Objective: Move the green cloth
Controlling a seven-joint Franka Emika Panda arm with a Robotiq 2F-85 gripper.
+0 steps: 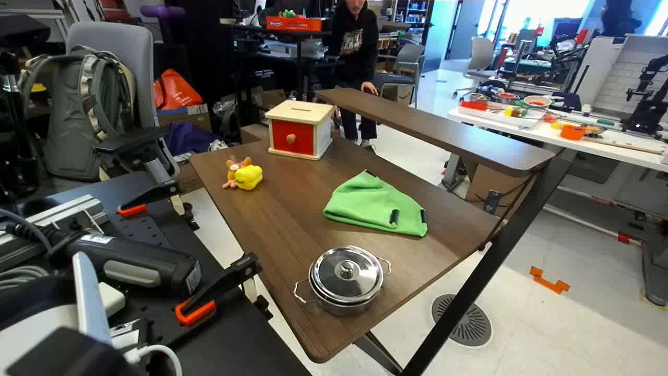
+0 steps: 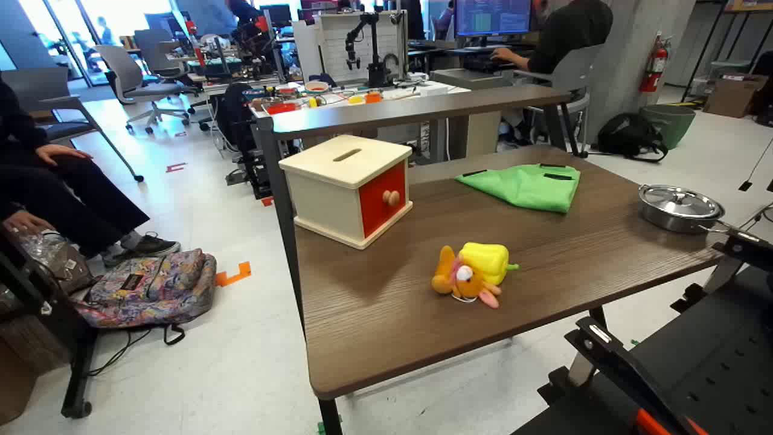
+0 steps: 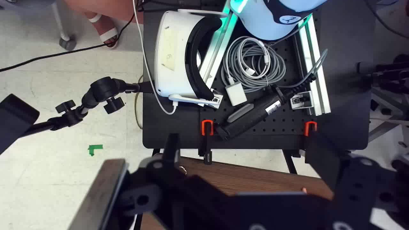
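The green cloth (image 1: 370, 201) lies folded and flat on the brown table (image 1: 292, 219), with small black strips at its corners. The cloth (image 2: 531, 187) also shows in an exterior view, behind the yellow pepper and beyond the wooden box. It does not show in the wrist view. My gripper (image 3: 244, 143) shows only in the wrist view. Its two dark fingers stand wide apart with nothing between them. It is high above the black bench edge and the table's near side, apart from the cloth. The gripper is out of view in both exterior views.
A lidded steel pot (image 1: 346, 279) stands near the cloth. A wooden box with a red drawer (image 2: 350, 187), a yellow pepper (image 2: 485, 261) and an orange plush toy (image 2: 462, 281) share the table. A raised shelf (image 1: 433, 122) runs along one side. Clamps (image 3: 207, 140) line the bench edge.
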